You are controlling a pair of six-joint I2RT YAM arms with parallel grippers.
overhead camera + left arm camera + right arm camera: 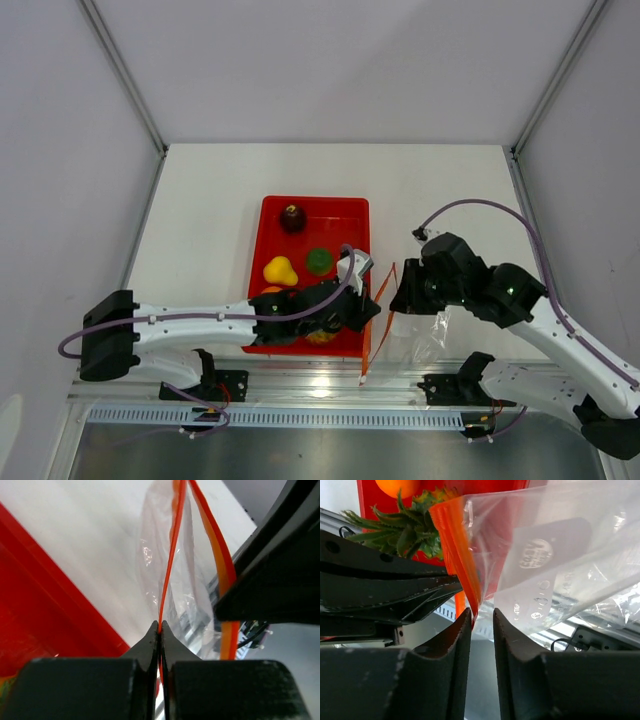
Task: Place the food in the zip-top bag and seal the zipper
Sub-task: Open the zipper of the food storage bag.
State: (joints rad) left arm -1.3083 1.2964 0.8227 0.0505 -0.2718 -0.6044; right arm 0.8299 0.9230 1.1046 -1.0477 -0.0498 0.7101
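Note:
The zip-top bag (pixel 415 325) hangs clear and crinkly between my two grippers, to the right of the tray. My left gripper (pixel 160 625) is shut on one lip of the red-orange zipper (pixel 172 555); the other lip (pixel 220 560) runs off to the right. My right gripper (pixel 481 611) stands slightly open, and the zipper's edge (pixel 460 545) lies against its left finger only. Of the food, a dark red fruit (pixel 292 217), a green fruit (pixel 319 260) and a yellow pear (pixel 280 270) lie in the tray. The pineapple (pixel 400 530) and an orange (pixel 402 486) sit behind the left gripper.
The red tray (pixel 315 201) lies at the table's middle, with my left arm (pixel 200 320) stretched over its left edge. A metal rail (pixel 320 415) runs along the near side. White walls close in the table at the left, right and back.

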